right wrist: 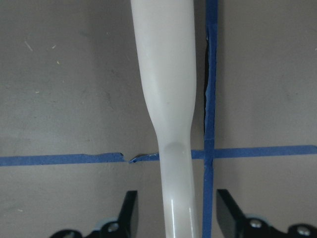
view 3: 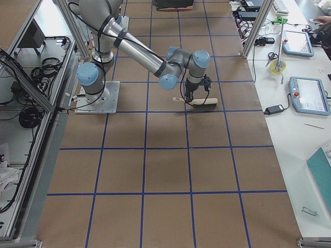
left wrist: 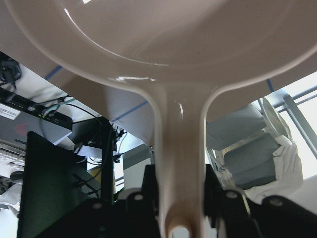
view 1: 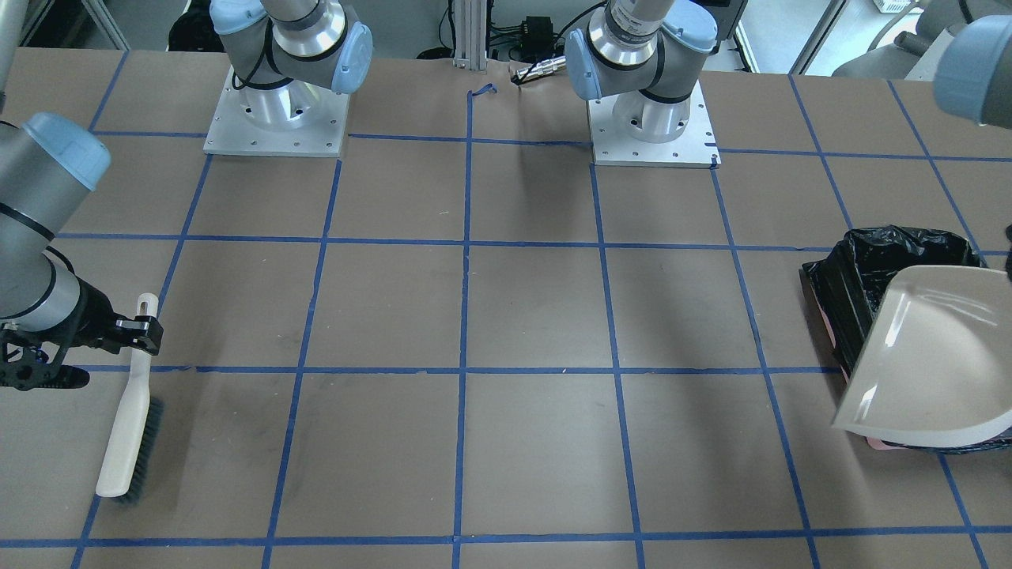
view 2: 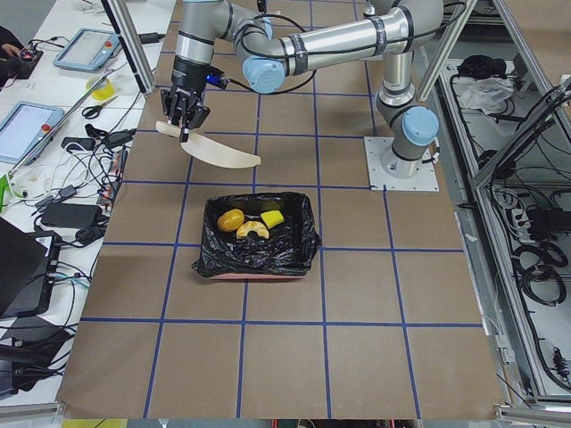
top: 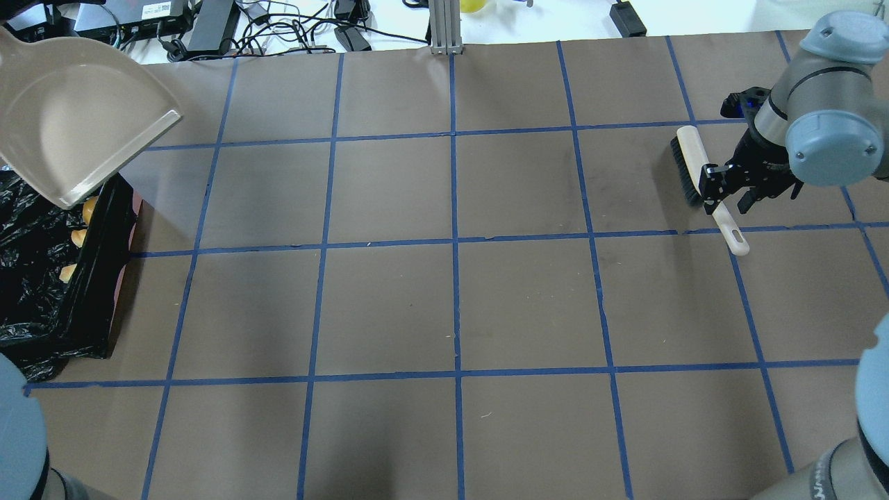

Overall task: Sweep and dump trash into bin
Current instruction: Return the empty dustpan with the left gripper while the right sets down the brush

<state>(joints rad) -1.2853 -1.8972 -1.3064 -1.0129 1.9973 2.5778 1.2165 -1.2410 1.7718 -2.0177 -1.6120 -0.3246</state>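
The three pieces of trash lie inside the bin (view 2: 214, 259), on its black liner: the lump (view 2: 231, 218), the sponge (view 2: 272, 217) and the slice (view 2: 252, 230) sit close together at the end of the bin farthest from the left-side camera. The bin stands on the tabletop (view 1: 538, 316) at the robot's left end, with a pink edge showing at its base.

The left pincer (left wrist: 181, 188) is closed on the handle of the dustpan (view 1: 933, 356), a finger pressed to each side of the stem. The dustpan is held in the air and tilted. From overhead its lip overlaps the bin's far corner; from the front it covers much of the bin's opening. No trash shows in the pan.

The right pincer (right wrist: 177, 210) is well apart from the bin, at the robot's right end. It straddles the handle of the brush (view 1: 126, 427) with its fingers (right wrist: 129, 213) spread, and a gap shows on either side of the handle, so nothing is clamped. The brush lies on the tabletop on its bristles, beside a blue tape line, its handle end pointing toward the robot.
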